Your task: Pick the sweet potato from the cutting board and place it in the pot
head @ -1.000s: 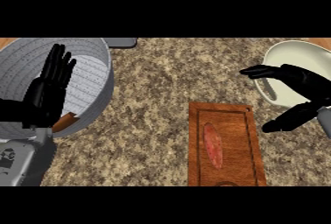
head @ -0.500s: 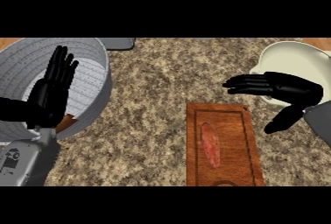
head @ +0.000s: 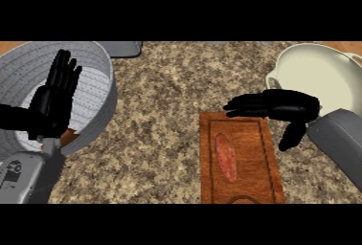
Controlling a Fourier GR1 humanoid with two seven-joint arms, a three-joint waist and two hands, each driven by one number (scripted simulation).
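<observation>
Single head view, set high and looking steeply down on the speckled worktop (head: 163, 95), close in, forearms entering from the lower left and the right edge, the left hand (head: 56, 93) at the view's left side, the right hand (head: 279, 106) at its right, unmirrored.

Left hand (head: 58, 93) and right hand (head: 277, 105): glossy black, jointed fingers and thumb; right forearm (head: 341, 139) smooth grey casing.

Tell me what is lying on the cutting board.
One sweet potato lies lengthwise on the cutting board, left of its middle, untouched. The right robot hand hangs open over the board's far end and covers only the right part of that edge.
</observation>
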